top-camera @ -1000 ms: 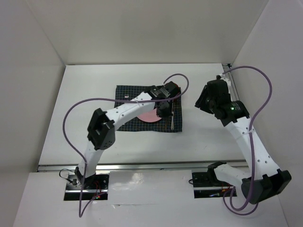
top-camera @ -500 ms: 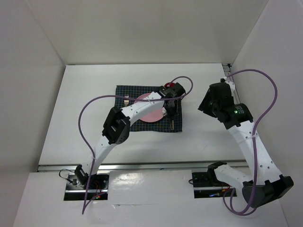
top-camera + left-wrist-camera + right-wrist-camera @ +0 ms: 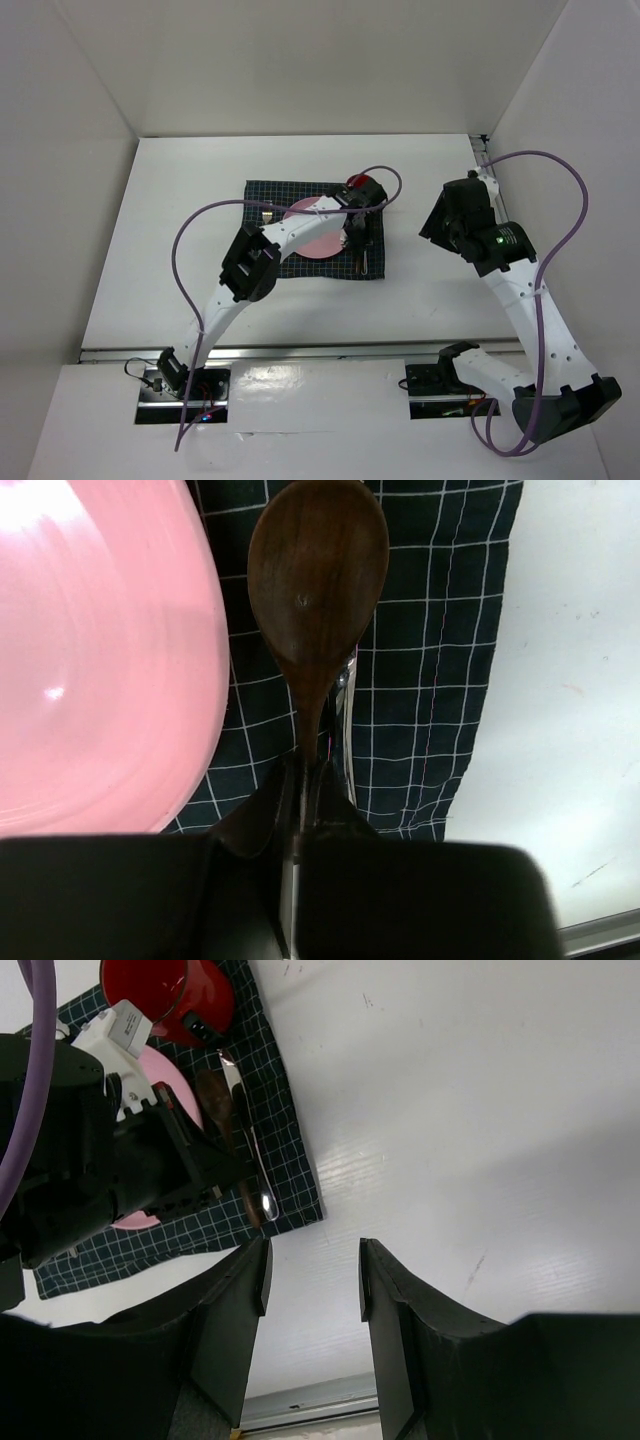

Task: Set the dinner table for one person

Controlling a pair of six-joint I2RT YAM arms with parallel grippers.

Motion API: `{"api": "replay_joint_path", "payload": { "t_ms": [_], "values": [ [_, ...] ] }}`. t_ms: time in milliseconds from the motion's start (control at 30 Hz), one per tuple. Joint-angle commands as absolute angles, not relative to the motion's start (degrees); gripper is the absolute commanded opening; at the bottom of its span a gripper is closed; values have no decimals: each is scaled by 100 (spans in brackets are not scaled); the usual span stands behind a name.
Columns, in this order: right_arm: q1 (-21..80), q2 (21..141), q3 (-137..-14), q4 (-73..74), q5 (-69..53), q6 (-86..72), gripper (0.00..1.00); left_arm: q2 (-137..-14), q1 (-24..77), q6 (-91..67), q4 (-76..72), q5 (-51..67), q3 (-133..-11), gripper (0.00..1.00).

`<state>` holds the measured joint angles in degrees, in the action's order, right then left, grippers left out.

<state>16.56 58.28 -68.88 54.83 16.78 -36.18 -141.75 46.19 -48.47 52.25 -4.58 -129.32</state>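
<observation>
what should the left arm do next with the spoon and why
Probably lower and release: the left gripper is shut on the wooden spoon, whose bowl sits over the checked mat just right of the pink plate, beside a silver utensil.

Bright even light, soft grey shadow across dinner table (image 3: 450, 1110)

Pink plate (image 3: 100, 660), brown spoon (image 3: 318, 570), red cup (image 3: 170, 995), navy white-checked mat (image 3: 430, 680).

My left arm (image 3: 262, 262) stretched far forward, left hand (image 3: 305, 780) pinched shut on wooden spoon (image 3: 318, 590); my right arm (image 3: 525, 290) raised alongside, right hand (image 3: 313, 1260) parted, empty.
</observation>
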Motion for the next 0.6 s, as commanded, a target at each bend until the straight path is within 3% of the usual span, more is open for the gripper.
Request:
{"api": "replay_joint_path", "payload": {
  "t_ms": [0, 67, 233, 567],
  "values": [
    [1626, 5748, -6855, 5572, 1811, -3665, 52, -14282, 4588, -4983, 5107, -466, -12885, 11],
    [1626, 5748, -6917, 5624, 1811, -3665, 52, -14213, 4588, -4983, 5054, -404, -12798, 25],
    [1626, 5748, -6970, 5625, 1758, -3665, 52, -13966, 4588, -4983, 4781, -352, -12472, 41],
    [1626, 5695, -7181, 5853, 1705, -3771, 55, -13300, 4816, -4799, 5000, -826, -12595, 45]
  ]
}}
